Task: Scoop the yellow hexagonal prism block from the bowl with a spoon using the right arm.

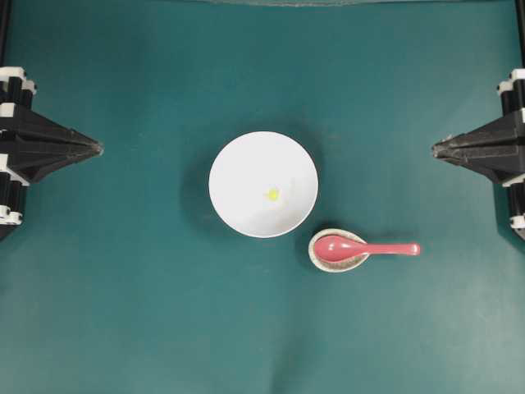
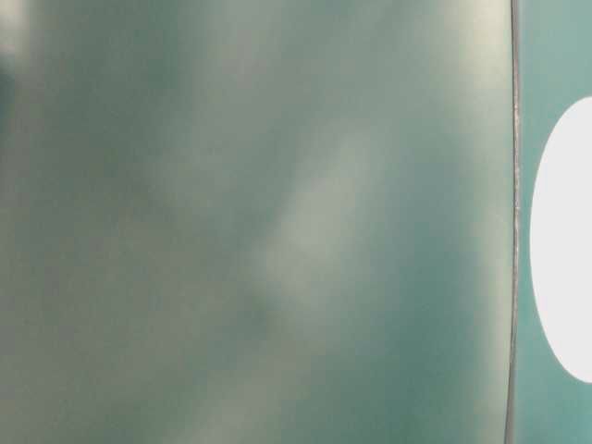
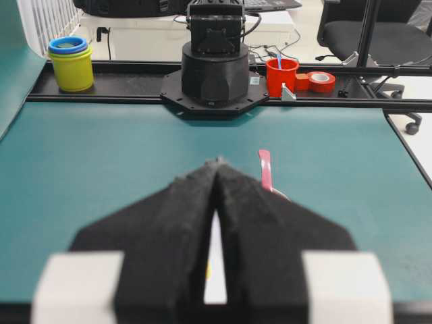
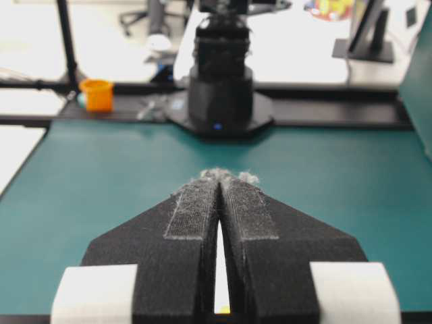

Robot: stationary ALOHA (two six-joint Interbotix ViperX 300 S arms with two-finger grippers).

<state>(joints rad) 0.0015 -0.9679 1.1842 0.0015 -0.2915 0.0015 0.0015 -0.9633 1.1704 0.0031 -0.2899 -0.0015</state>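
Observation:
The white bowl stands mid-table with the tiny yellow hexagonal prism block lying inside it. Just right and below, the pinkish-red spoon rests with its scoop in a small speckled spoon rest and its handle pointing right. My left gripper is shut at the left edge, far from the bowl. At the right edge my right gripper is also shut, holding nothing, well above and right of the spoon. In the left wrist view the spoon's handle pokes out beside the shut gripper. The right wrist view shows the shut gripper.
The teal mat covers the table. The table-level view is blurred, with only the bowl's white side at its right edge. Beyond the table's far rail stand a yellow cup and a red cup.

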